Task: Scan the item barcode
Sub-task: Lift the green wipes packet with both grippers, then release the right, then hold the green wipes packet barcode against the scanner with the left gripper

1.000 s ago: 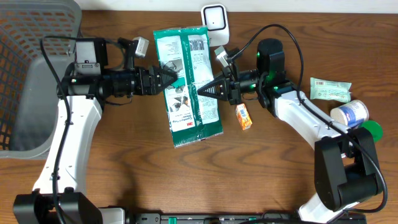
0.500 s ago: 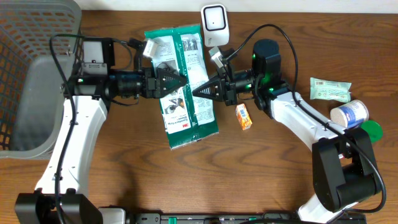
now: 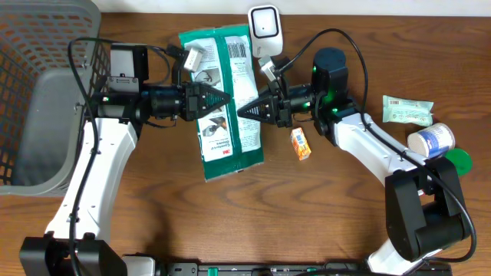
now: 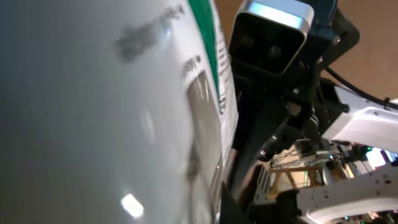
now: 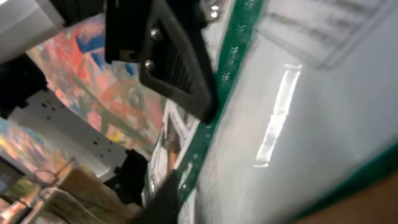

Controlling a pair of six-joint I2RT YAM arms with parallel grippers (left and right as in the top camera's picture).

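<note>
Left gripper [image 3: 225, 100] jaws clenched on the pack [image 3: 230, 142], at its left edge, about mid-height. Right gripper [image 3: 242, 112] tips sit against the pack's right edge; can't tell if they're gripping or released. Right wrist view only gives a dark finger [image 5: 171, 59] beside the green border.

Pack is centre-top in the overhead frame, between the two grippers. Long axis is roughly vertical, slightly tilted, top end just beside the scanner [image 3: 263, 25].

Labels: barcode [image 3: 240, 47] at the pack's upper right corner, small red 3M logo near the bottom end. Rest of the print is too small to read.

Look: glossy green-and-white film pouch, white panels, a product picture mid-pack.

Left wrist view is about half blurred white film with glare, nothing legible. Basket [image 3: 31, 92] is cut off at upper left.
</note>
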